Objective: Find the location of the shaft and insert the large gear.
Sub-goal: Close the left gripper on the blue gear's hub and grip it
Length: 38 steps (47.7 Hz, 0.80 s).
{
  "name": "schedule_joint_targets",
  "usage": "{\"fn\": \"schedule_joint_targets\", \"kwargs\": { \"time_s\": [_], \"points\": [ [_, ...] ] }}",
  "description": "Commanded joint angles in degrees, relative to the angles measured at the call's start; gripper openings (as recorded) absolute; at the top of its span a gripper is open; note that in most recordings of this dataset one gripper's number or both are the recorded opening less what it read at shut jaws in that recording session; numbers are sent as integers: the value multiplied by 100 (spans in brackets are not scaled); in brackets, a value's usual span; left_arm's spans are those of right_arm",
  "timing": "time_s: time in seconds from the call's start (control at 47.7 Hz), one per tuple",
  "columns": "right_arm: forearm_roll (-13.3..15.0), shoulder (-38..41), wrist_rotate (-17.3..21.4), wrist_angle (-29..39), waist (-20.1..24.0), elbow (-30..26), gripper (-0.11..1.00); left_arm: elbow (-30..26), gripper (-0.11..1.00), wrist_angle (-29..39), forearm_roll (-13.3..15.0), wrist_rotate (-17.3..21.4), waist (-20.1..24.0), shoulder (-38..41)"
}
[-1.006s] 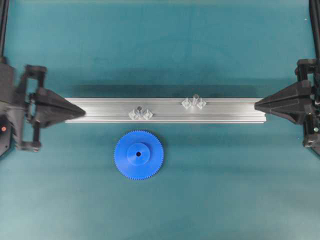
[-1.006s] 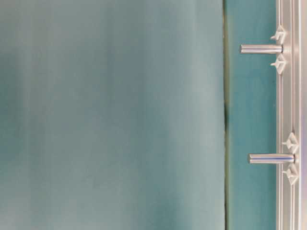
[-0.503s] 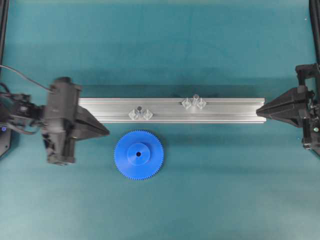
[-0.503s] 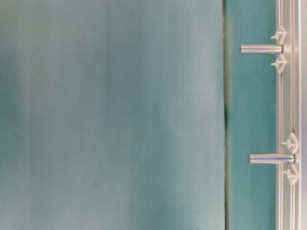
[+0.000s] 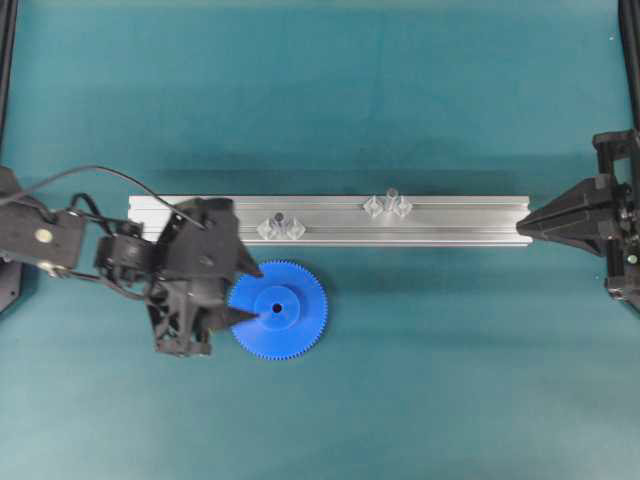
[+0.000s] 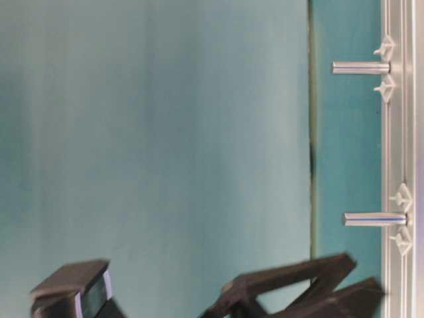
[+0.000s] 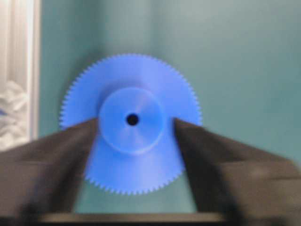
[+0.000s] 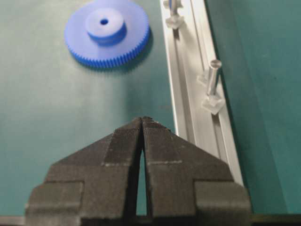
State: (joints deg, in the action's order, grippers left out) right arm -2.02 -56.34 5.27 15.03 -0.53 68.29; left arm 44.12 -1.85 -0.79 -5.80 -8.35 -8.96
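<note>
You are reaching for the pick-up: your left end effector (image 7: 132, 141) is straddling, spread open, the hub of the large gear (image 5: 278, 310) lying just beside the rail (image 5: 440, 222), so next you need to close on that hub.

Matte black left claw (image 5: 240, 292) with tapered wedge fingers and a looping black cable (image 5: 100, 180)
</note>
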Motion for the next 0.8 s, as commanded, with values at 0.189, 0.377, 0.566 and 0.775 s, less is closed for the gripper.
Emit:
{"fn": "schedule_joint_targets", "kwargs": {
  "time_s": [0.189,0.377,0.566,0.775],
  "points": [
    [-9,-211,53,229,-18,-132,7,-475,91,114,-18,35,-53,483],
    [-9,-325,53,404,-18,-132,7,-809,93,870,-9,9,-53,914],
    [0,-352,53,422,-18,-114,7,-1099,93,1257,-18,0,-53,1204],
    [-9,-360,53,422,-18,-105,7,-1134,93,1301,-9,-114,-53,1301]
  ]
}}
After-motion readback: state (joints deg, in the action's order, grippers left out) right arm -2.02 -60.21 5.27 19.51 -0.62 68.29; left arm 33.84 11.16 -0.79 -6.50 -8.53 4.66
